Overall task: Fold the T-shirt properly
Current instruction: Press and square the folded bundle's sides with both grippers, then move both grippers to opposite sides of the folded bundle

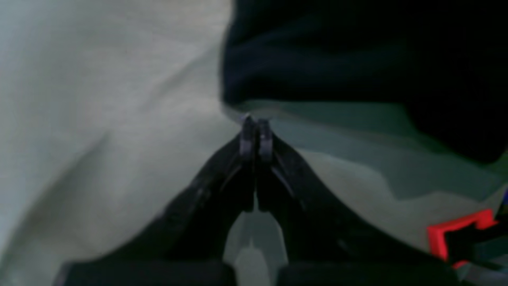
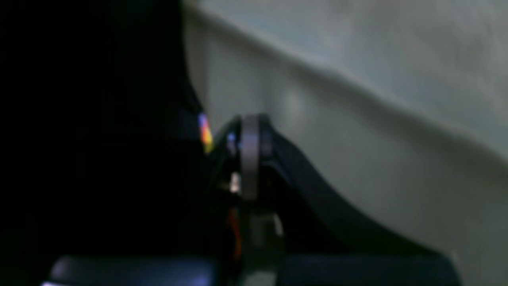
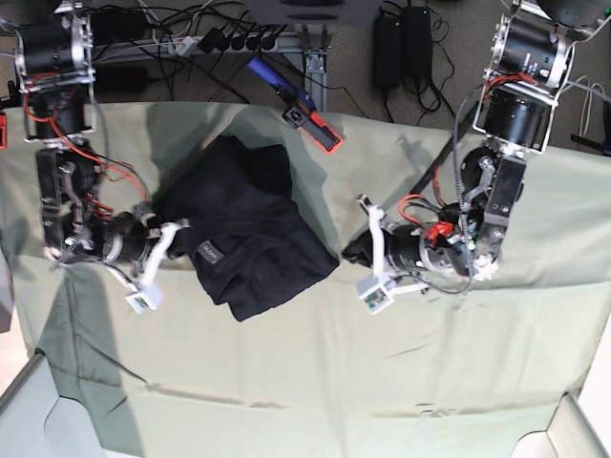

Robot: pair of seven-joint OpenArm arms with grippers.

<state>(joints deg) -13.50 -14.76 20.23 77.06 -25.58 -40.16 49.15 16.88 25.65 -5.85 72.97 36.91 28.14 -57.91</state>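
Black cloth, bunched and rumpled, lies a little left of the middle of the table cloth [image 3: 315,382]; this is the T-shirt [image 3: 248,234], far from folded, its neck label turned up near its left edge; one T-shirt, one pale green table cloth, two arms, one red-and-black tool [image 3: 312,126] at the far edge of the table, close to the shirt.

The right gripper [image 3: 174,229] sits at the shirt's left edge with its jaws closed; in its wrist view the dark fabric presses against the fingers and a scrap of coloured print shows beside them, but whether cloth is actually pinched I cannot tell (the view is too dark and blurred). The left gripper [image 3: 355,250] rests at the shirt's right corner, jaws fully together; its wrist view shows the tips [image 1: 256,137] meeting on the green cloth just short of the black hem, so it appears to hold nothing.

Risks, as I judge them: closed jaws dragged outward could pull up the table cloth instead of the shirt, wrinkling the work surface; a grip on only one layer of the heap would lift a lump rather than spread it; pulling from one side alone would slide the whole shirt leftward without flattening it.
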